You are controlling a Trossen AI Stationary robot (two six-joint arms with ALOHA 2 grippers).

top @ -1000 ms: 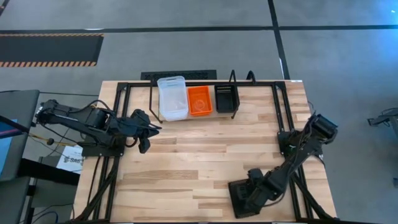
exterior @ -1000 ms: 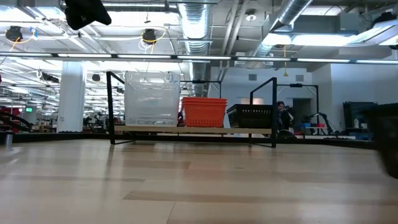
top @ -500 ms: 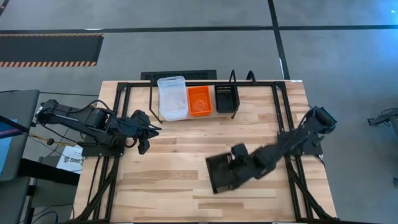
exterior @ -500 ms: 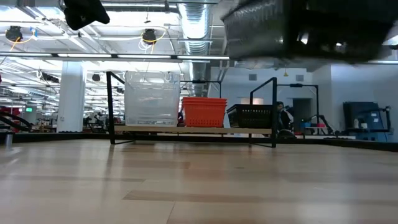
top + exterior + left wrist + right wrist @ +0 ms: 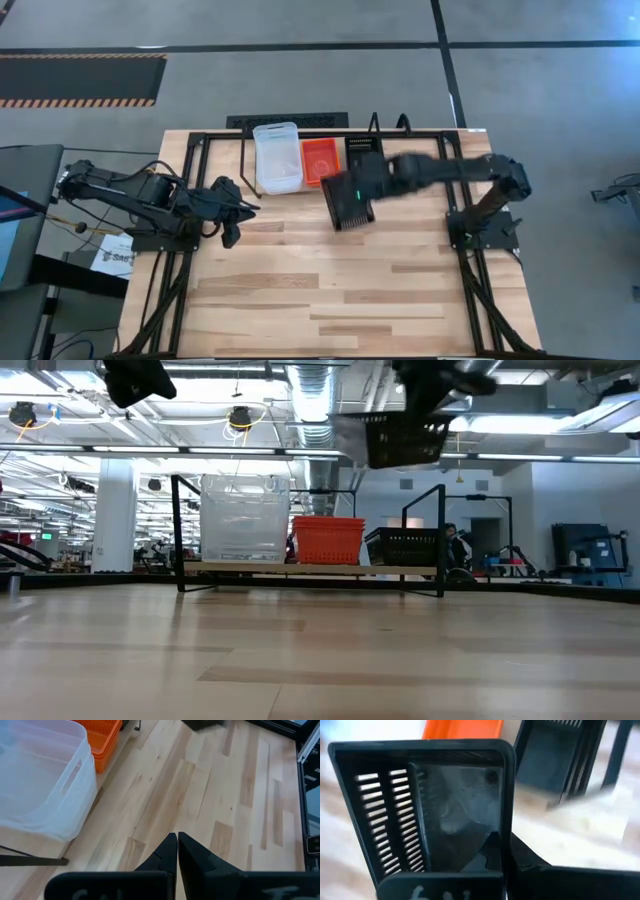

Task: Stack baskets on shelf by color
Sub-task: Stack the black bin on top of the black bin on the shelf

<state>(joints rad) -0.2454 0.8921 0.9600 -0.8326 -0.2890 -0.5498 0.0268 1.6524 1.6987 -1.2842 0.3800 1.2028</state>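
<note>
My right gripper [image 5: 372,183] is shut on a black perforated basket [image 5: 346,202], held in the air just near of the shelf [image 5: 300,190]; in the low view this basket [image 5: 404,440] hangs high above the shelf board [image 5: 310,569]. On the shelf rest a clear stack [image 5: 277,157], an orange stack [image 5: 320,160] and a black basket [image 5: 364,150], each on its base. My left gripper [image 5: 236,211] is shut and holds nothing, hovering over the table's left part; it shows in the left wrist view [image 5: 177,845]. My right gripper pinches one side wall of the black basket at its rim [image 5: 507,815], one finger inside [image 5: 487,851] and one outside [image 5: 525,857]. The fingers come from above and from the table's right. The basket is lifted clear and hangs below the gripper, its opening roughly upward.
Black wire uprights [image 5: 441,540] and loops [image 5: 376,125] stand at the shelf's ends. The wooden tabletop [image 5: 330,290] lies bare near of the shelf. A black metal frame [image 5: 452,180] runs along the table's sides.
My right gripper has carried the black basket from the table's near right part, lifting it clear, up and toward the far edge, until it hangs just near of the shelf's black basket.
</note>
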